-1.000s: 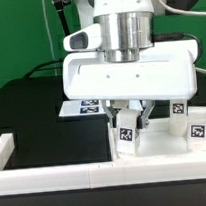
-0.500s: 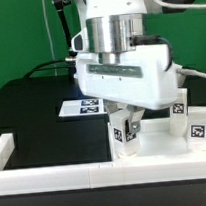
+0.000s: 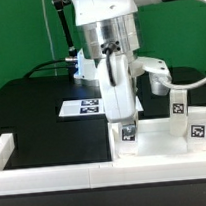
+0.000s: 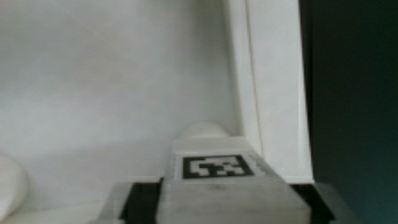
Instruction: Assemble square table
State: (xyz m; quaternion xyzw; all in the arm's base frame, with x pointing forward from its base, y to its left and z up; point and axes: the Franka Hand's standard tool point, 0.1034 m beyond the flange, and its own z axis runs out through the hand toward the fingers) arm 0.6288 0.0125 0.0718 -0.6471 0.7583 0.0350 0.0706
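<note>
The white square panel [image 3: 161,147] lies at the front, on the exterior view's right. One white tagged leg [image 3: 125,135] stands upright on its near left corner, and my gripper [image 3: 122,119] comes straight down from above, shut on it. In the wrist view the leg [image 4: 217,160] fills the space between the dark fingers [image 4: 141,201], its tag facing the camera, over the panel's flat face [image 4: 107,90] and raised rim [image 4: 267,70]. Two more tagged legs [image 3: 177,104] [image 3: 196,125] stand upright at the panel's right side.
The marker board [image 3: 83,106] lies on the black table behind the panel. A long low white rail [image 3: 57,177] runs along the front edge, with a short end piece [image 3: 2,149] at the exterior view's left. A green backdrop closes the rear.
The hand has turned about its vertical axis, from broadside to edge-on in the exterior view, and has closed on the leg, which stays on the same corner.
</note>
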